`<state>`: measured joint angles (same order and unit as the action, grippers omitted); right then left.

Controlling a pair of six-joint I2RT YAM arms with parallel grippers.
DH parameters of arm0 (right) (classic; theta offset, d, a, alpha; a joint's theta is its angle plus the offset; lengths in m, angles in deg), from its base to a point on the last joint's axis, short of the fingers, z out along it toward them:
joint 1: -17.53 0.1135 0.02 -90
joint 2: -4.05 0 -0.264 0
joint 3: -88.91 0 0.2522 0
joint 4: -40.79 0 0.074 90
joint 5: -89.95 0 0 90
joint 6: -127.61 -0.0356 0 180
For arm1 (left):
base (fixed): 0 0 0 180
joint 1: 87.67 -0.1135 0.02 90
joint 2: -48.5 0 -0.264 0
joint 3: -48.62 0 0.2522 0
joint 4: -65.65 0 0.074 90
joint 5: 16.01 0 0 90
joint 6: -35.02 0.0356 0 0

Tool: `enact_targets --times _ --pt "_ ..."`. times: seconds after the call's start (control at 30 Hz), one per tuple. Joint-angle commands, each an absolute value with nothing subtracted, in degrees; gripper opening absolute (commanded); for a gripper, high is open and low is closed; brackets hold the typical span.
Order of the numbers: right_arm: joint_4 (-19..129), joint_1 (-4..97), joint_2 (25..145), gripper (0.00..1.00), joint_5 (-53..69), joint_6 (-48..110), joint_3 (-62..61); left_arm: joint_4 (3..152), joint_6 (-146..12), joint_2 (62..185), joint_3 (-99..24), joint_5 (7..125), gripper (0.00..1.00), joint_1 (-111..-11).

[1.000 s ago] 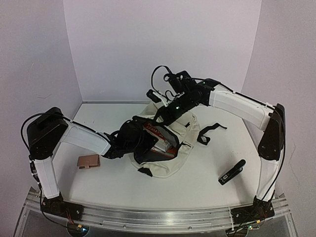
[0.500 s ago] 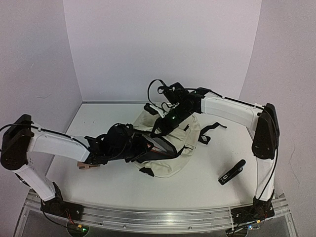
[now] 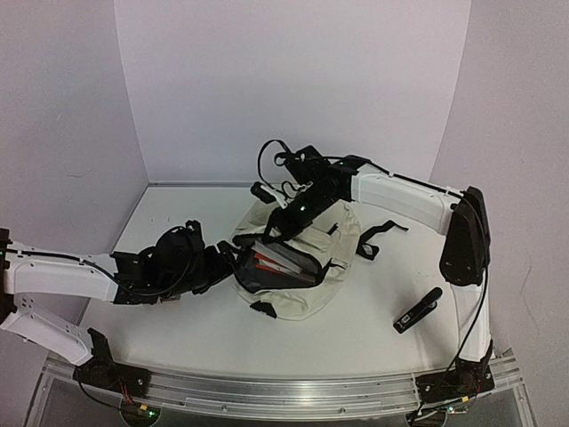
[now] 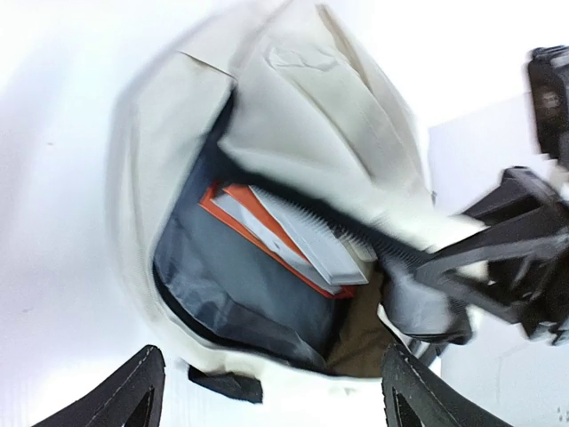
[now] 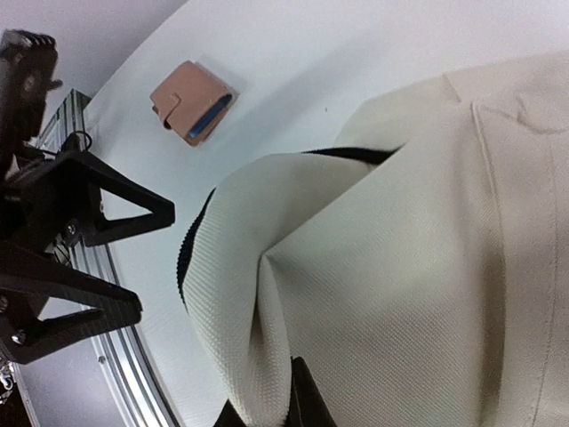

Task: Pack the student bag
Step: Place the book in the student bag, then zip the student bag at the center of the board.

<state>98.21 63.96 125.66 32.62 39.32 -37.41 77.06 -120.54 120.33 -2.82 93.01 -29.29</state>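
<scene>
Fabric like this has no shape of its own: the student bag [image 3: 331,238] is soft, light and floppy. Its mouth will probably sag shut unless a rim is held up, and a push would likely drag it across the table [image 3: 356,334]. The best holds, I judge, are the firmer parts: the zipper edge of the opening, a seam, or a black strap [image 3: 382,233]. A pinch on flat cloth could slip. An orange-edged book [image 4: 258,233] and a grey-white book [image 4: 311,245] lie inside, and their weight should steady the bottom.

The right pincer [image 3: 286,218] is clenched on a fold of the bag's cream cloth at the far rim. In its wrist view the fabric puckers into a crease that runs down to its fingers [image 5: 307,409], so the bag spreads directly beneath and around it.

The left pincer [image 4: 271,391] is released, jaws wide with nothing between them. The bag lies just ahead of it, its open mouth and dark lining turned toward it and the two books straight in front. Whether its tips touch the near rim I cannot tell.

A tan wallet [image 5: 189,102] lies on the table well apart from the right pincer, out beyond the bag's edge
</scene>
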Motion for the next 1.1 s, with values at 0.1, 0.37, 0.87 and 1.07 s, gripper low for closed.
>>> enact_targets --times 0.1,0.37,0.87,1.07 --pt "96.7 64.1 133.3 0.00 30.6 37.5 -49.9 77.5 -124.8 115.5 -0.3 98.3 0.81 -32.0" --pt "96.9 63.9 138.7 0.25 27.0 33.8 -66.1 79.7 -117.9 114.3 -4.5 98.2 0.80 -33.2" --pt "96.4 52.9 108.1 0.65 30.6 34.8 -24.8 100.1 -90.9 134.9 -36.2 89.1 0.69 -23.0" --pt "95.7 48.1 106.7 0.61 33.6 33.0 -15.1 104.1 -92.4 149.0 -48.9 86.8 0.65 -21.5"
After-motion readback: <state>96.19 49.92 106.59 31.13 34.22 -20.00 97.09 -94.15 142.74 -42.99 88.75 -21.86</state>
